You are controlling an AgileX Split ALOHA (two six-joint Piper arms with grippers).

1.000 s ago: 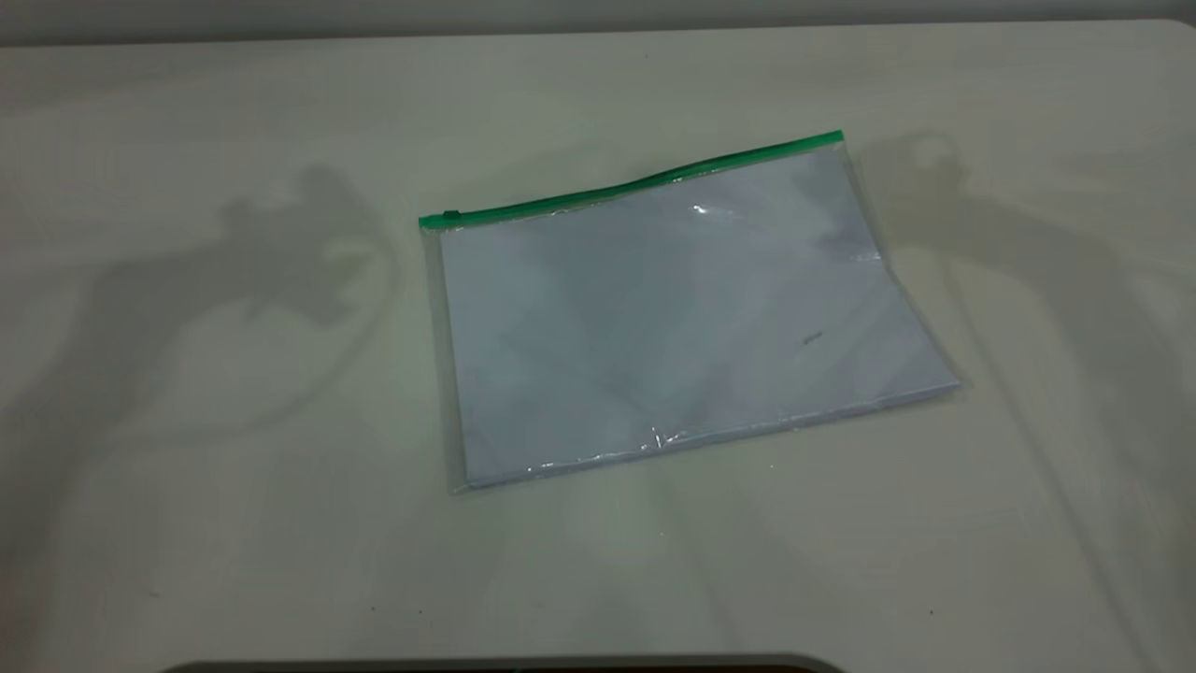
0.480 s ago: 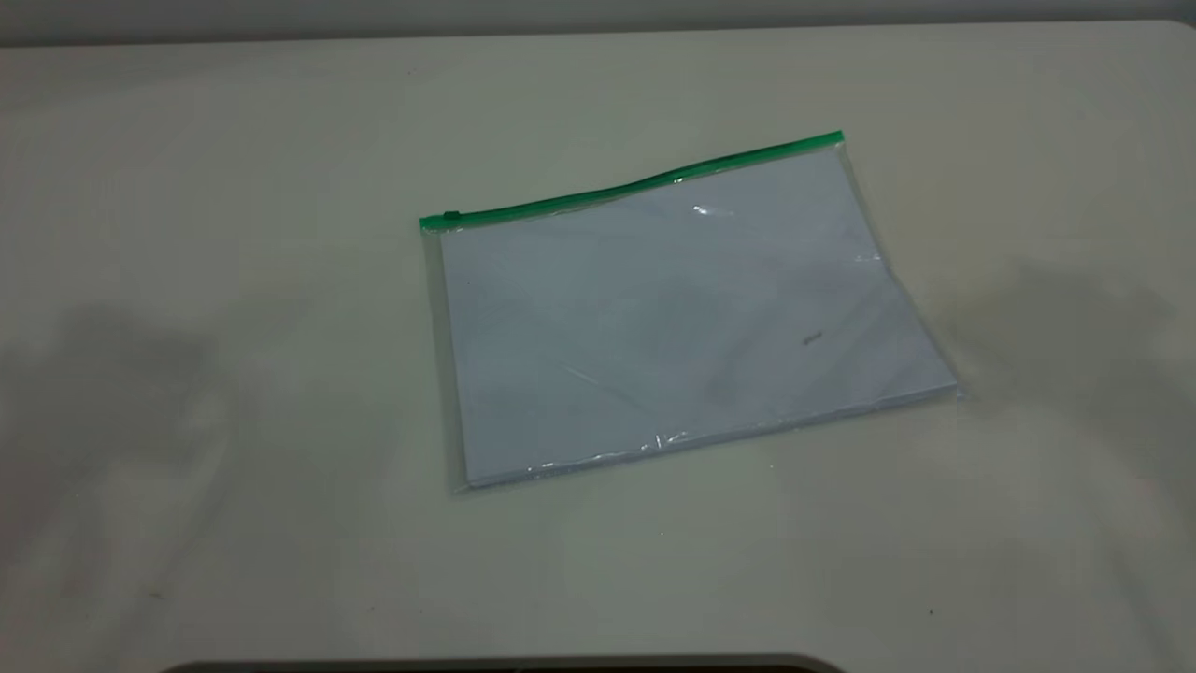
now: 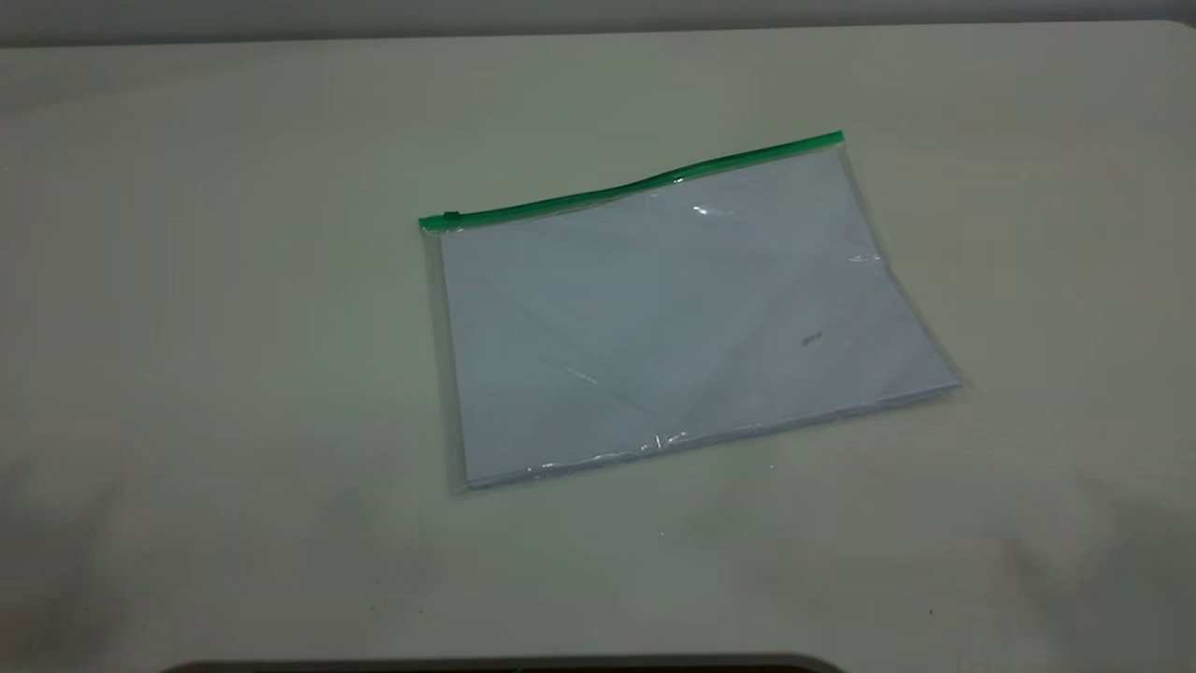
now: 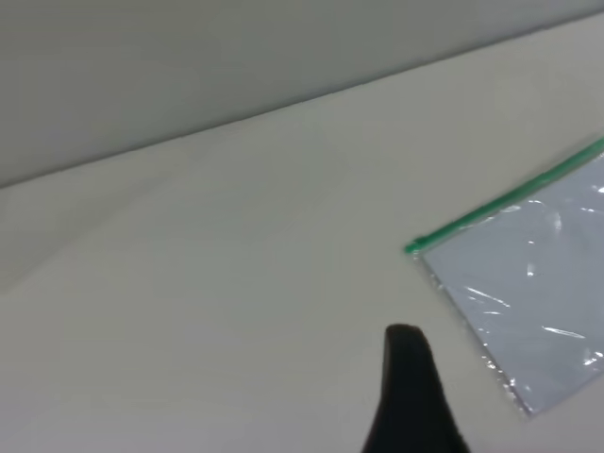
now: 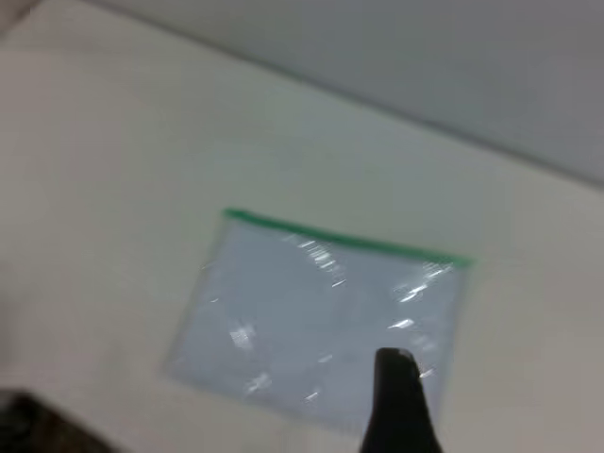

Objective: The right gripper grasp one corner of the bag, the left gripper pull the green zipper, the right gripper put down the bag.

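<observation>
Cream-coloured table [image 3: 234, 327] fills my exterior feed, and neither arm shows in it. Sitting flat a little toward 2 o'clock of the table's centre is the bag [image 3: 673, 318], clear plastic with white paper sheets [image 3: 654, 374] showing through. Its green zipper [image 3: 635, 187] runs along the far edge, from 9 o'clock up toward 2 o'clock, with the small slider tab [image 3: 451, 217] right at the 9 o'clock end.

On my left wrist feed, the left pincer [image 4: 411, 396] shows just one dark finger, hanging above bare table, apart from the bag's slider corner; whether it's wide or narrow I can't tell. On the right wrist feed, the right pincer [image 5: 398, 401] shows one dark finger too, overlapping the bag's near edge in that picture; again I can't tell its spread.
</observation>
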